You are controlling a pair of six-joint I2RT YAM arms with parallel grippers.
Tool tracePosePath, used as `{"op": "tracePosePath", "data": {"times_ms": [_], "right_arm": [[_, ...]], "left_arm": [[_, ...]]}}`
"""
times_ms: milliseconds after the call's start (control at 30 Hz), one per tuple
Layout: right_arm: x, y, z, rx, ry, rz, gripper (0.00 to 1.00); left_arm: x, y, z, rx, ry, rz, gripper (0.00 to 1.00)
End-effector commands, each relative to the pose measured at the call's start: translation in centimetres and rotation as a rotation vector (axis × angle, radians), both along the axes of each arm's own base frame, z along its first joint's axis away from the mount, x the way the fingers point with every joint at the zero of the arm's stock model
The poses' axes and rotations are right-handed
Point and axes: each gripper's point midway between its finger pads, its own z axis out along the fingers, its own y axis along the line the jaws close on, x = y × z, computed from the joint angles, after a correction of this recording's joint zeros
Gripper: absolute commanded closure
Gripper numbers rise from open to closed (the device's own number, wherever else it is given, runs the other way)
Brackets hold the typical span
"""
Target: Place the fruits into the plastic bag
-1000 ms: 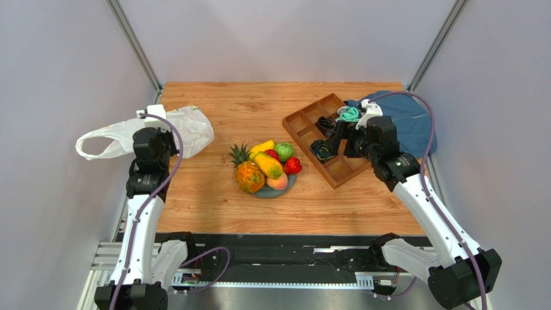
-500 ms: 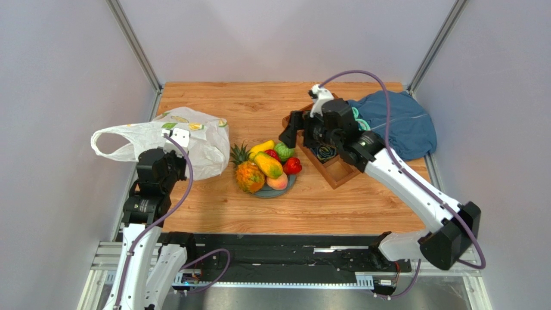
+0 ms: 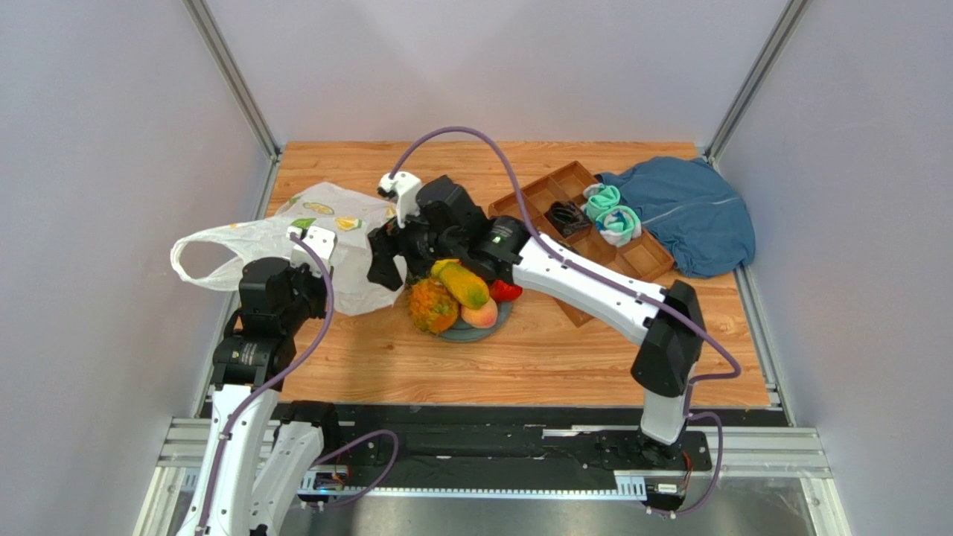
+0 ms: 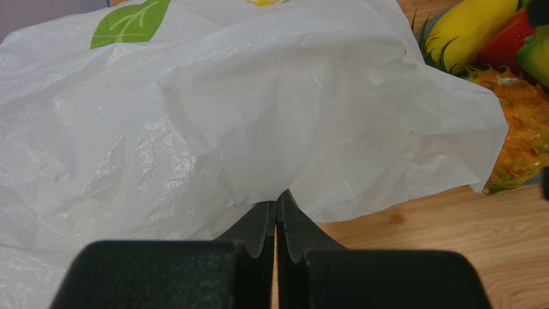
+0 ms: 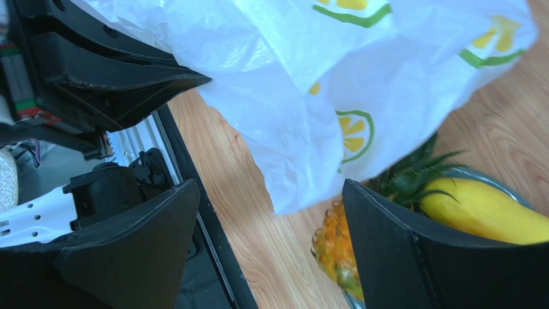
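Toy fruits (image 3: 468,293), small and bright, are heaped on a round grey-blue plate (image 3: 500,321) at table centre. None are bagged yet. The orange pineapple with green crown (image 3: 430,304) lies on the plate's 8 o'clock edge. Its long axis runs roughly 11 to 5 o'clock, crown end toward the bag.

The thin white plastic bag printed with citrus slices (image 3: 336,240) sits at 9 to 10 o'clock of the plate, its loose hem just beside the crown. The left gripper (image 4: 278,205) is pinched tight on a fold of the bag and holds it up.

The right gripper (image 5: 270,193) hangs between bag and plate, fingers spread wide and holding nothing. The bag hem dangles into the gap, and the pineapple sits just past the right-hand finger. The right arm is nearer the fruit. Likely next is either taking the hem to open the mouth or going for the pineapple; which one is unclear.

Half a second back the right arm was over the brown wooden compartment tray (image 3: 632,259) at 2 o'clock, and it has since crossed the plate. The bag has been drawn in closer.
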Motion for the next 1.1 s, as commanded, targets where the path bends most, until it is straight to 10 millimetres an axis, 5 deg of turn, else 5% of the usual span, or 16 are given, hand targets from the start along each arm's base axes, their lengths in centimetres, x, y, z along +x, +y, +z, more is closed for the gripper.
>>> {"op": "tracePosePath", "data": {"times_ms": [0, 467, 567, 667, 700, 733, 767, 867, 967, 1000, 1067], "right_arm": [[1.2, 2.3, 1.4, 0.033, -0.093, 0.024, 0.15], [4.9, 7.0, -0.3, 0.119, -0.209, 0.002, 0.23], [4.6, 8.0, 0.0, 0.175, -0.199, 0.023, 0.37], [4.3, 8.5, 0.3, 0.207, -0.173, 0.037, 0.75], [4.2, 8.6, 0.3, 0.216, -0.162, 0.034, 0.94], [4.2, 8.6, 0.6, 0.230, -0.162, 0.026, 0.97], [4.1, 8.6, 0.7, 0.246, -0.141, 0.014, 1.00], [4.0, 8.4, 2.4, 0.327, -0.116, -0.016, 1.00], [4.1, 8.2, 4.0, 0.388, -0.095, -0.051, 1.00], [4.1, 8.2, 4.1, 0.406, -0.065, -0.074, 1.00], [4.5, 8.0, 4.6, 0.426, -0.051, -0.107, 1.00]], "left_arm": [[0.0, -0.6, 1.7, -0.034, -0.045, -0.018, 1.00], [-0.3, -0.9, 1.9, -0.034, -0.040, -0.029, 1.00], [-0.3, -0.9, 1.9, -0.039, -0.040, -0.025, 1.00], [-0.4, -0.8, 2.0, -0.056, -0.037, 0.003, 0.99], [-0.3, -0.6, 2.4, -0.064, -0.042, 0.016, 0.93], [-0.4, -0.6, 2.6, -0.086, -0.038, 0.039, 0.84], [-0.4, -0.4, 2.7, -0.094, -0.032, 0.061, 0.59], [-0.4, 0.1, 4.4, -0.157, -0.035, 0.148, 0.31], [-0.5, 0.2, 6.8, -0.268, -0.024, 0.247, 0.21], [-0.6, 0.3, 8.9, -0.306, -0.057, 0.272, 0.15], [-1.1, 0.6, 9.6, -0.370, -0.028, 0.353, 0.12]]}}
